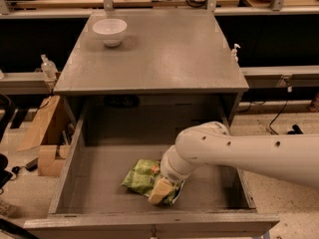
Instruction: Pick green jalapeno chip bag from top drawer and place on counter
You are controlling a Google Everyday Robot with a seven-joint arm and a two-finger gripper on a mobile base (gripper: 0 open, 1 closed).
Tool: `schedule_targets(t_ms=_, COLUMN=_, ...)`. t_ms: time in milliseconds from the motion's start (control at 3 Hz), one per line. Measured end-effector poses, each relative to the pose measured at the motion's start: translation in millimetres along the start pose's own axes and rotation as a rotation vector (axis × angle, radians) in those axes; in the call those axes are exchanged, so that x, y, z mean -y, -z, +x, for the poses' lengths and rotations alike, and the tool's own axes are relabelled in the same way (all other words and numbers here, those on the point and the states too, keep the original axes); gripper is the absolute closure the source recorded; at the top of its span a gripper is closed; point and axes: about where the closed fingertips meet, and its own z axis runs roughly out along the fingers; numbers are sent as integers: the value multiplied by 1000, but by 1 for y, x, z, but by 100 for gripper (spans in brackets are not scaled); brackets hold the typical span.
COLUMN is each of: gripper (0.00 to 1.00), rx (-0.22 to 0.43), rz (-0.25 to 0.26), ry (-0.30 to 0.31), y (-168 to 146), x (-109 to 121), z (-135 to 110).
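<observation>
In top drawer (99,183), gripper (161,191) at bag (139,176)

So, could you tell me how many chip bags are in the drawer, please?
1: the chip bag lies front-centre in the drawer, with the gripper down at its right end. The arm may hide others.
</observation>
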Motion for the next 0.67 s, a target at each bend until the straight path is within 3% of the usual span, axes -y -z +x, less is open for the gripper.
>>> schedule_targets(t_ms=333, gripper=41, rx=-2, rz=-15, ry=-4, y=-14, x=-5, z=6)
schedule_targets(t_ms=667, gripper=64, rx=-2, rz=-16, ry=-4, y=-8, x=-4, z=3)
